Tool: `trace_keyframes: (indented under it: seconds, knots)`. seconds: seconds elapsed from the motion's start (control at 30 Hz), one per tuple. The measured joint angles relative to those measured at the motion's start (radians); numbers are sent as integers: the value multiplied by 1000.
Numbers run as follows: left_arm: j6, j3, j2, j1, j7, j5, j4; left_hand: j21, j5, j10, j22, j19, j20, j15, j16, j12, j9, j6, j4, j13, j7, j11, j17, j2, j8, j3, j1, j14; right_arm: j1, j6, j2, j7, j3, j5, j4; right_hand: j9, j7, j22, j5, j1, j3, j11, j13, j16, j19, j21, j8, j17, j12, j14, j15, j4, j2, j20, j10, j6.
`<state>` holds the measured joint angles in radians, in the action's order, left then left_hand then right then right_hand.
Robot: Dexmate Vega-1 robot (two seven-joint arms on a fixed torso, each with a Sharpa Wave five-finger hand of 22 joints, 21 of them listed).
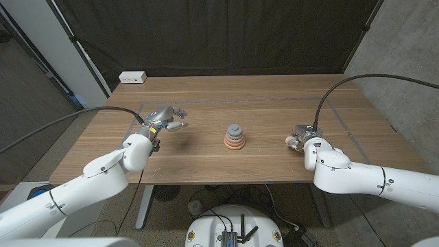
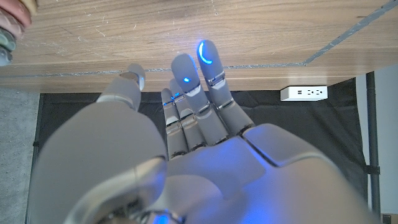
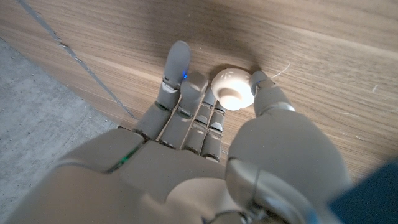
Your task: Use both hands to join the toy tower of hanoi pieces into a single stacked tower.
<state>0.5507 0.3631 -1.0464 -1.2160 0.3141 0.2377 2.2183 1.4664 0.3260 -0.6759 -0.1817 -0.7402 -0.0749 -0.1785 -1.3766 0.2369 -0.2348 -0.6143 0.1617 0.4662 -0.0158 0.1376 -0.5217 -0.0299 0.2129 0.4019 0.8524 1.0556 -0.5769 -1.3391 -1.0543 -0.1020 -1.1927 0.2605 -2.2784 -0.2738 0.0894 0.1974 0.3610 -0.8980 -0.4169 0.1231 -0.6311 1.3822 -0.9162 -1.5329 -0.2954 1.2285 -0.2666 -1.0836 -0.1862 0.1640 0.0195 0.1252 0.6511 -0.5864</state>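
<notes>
The tower (image 1: 235,137) stands at the middle of the table (image 1: 206,161), a stack of pink, green and grey rings that narrows upward; its edge shows in the left wrist view (image 2: 11,28). My left hand (image 1: 164,121) hovers to the left of it, fingers (image 2: 210,65) stretched out and apart, holding nothing. To the right of the tower, my right hand (image 1: 300,137) is low over the wood. It pinches a small cream round piece (image 3: 232,89) between thumb (image 3: 264,84) and fingers (image 3: 186,81); the piece also shows as a pale spot (image 1: 289,141) at the fingertips.
A white power strip (image 1: 132,77) lies at the table's back left corner, seen too in the left wrist view (image 2: 303,93). Thin tape lines (image 1: 336,113) mark out a rectangle on the wood. A black curtain hangs behind; a concrete wall stands at right.
</notes>
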Motion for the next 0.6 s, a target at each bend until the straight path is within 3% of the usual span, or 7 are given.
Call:
trace_keyframes:
  seconds: [0.23,0.6]
  knots:
    - [5,-4,-5,-7,3,0,7,-2,0,-5,0,-5,-5,0,0,0,-5,-4,0,5,3,2,0,-1,0,5,-1,0,-22,8,5,-12,15,12,3,3,0,10,9,-4,-13,-13,-7,42,-30,-6,-9,1,0,-43,-28,2,4,9,14,-25]
    - [10,-6,-8,-11,4,0,13,-2,0,-14,-2,-5,-5,0,0,0,-5,-9,4,2,-2,3,0,-1,0,9,-1,0,-37,11,6,-22,29,38,-8,6,-2,9,15,-3,-18,-10,-11,57,-39,-6,-13,1,1,-60,-32,7,5,11,21,-34]
